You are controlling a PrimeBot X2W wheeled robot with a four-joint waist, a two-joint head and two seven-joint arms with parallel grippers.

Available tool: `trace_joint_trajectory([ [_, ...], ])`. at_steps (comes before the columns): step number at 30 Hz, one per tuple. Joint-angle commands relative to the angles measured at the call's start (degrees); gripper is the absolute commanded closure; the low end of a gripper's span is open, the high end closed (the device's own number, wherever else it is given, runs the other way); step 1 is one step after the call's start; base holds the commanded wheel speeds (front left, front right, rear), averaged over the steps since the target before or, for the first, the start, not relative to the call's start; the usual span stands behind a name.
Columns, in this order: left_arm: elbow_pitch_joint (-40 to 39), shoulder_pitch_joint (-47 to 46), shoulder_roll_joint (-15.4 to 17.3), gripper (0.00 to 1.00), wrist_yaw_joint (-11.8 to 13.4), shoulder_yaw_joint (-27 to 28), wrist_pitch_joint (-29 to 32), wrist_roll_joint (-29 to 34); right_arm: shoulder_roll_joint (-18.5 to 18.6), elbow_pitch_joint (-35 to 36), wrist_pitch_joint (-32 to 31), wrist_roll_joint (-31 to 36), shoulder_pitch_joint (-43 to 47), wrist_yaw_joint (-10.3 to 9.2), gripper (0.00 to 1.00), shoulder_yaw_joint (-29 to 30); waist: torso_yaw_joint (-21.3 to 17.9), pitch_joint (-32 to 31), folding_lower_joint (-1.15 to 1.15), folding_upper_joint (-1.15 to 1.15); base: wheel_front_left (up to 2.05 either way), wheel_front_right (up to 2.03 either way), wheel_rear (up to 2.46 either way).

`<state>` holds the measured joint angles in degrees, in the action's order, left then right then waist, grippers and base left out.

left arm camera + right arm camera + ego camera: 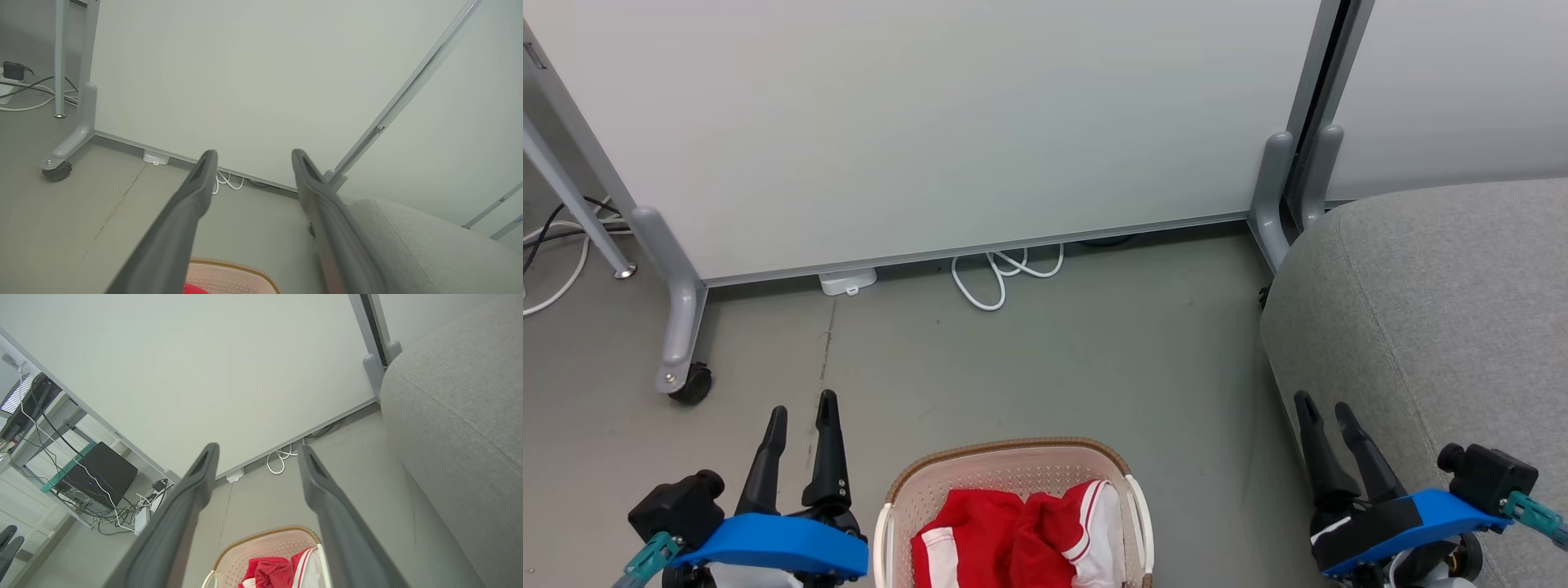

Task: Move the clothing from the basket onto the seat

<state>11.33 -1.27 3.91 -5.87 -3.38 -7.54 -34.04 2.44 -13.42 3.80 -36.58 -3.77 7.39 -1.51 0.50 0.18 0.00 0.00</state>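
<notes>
At the lower left our left hand [803, 404] hangs over the grey floor [1054, 351] with its two dark fingers spread apart and nothing between them, pointing away from us towards the wall panel. Just to its right, between both arms and close in front of us, stands the basket [1005, 447], and the clothing [1013, 535] lies bunched inside it. The red heap runs crosswise, with the white panel and striped trim at its right end. Further right our right hand [1323, 403] is likewise spread and empty, over the near edge of the seat [1445, 302]. We judge the left hand a little closer to the basket and the right hand closer to the seat, so either must come back and down towards us to reach the cloth. The seat is bare grey fabric with a seam. Behind all this, a pale partition panel [931, 122] stands on castered feet, with a white cable [996, 282] looped at its base
</notes>
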Motion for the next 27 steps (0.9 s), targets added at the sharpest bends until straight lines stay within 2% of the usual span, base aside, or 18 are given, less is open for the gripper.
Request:
trace_joint_trajectory([
  [1,-0.7,0.0,0.5,0.00,-0.2,-0.3,-0.6,1.7,0.4,0.9,0.6,1.9,0.2,0.10,0.00,-0.2,0.0,0.0,0.00,0.00,0.00,0.00,0.00],
  [27,4.1,0.3,0.2,0.00,-0.7,-1.3,-4.2,12.7,0.5,1.5,2.7,16.4,0.8,0.13,0.00,-0.1,0.2,0.0,0.00,0.00,0.00,0.00,0.00],
])
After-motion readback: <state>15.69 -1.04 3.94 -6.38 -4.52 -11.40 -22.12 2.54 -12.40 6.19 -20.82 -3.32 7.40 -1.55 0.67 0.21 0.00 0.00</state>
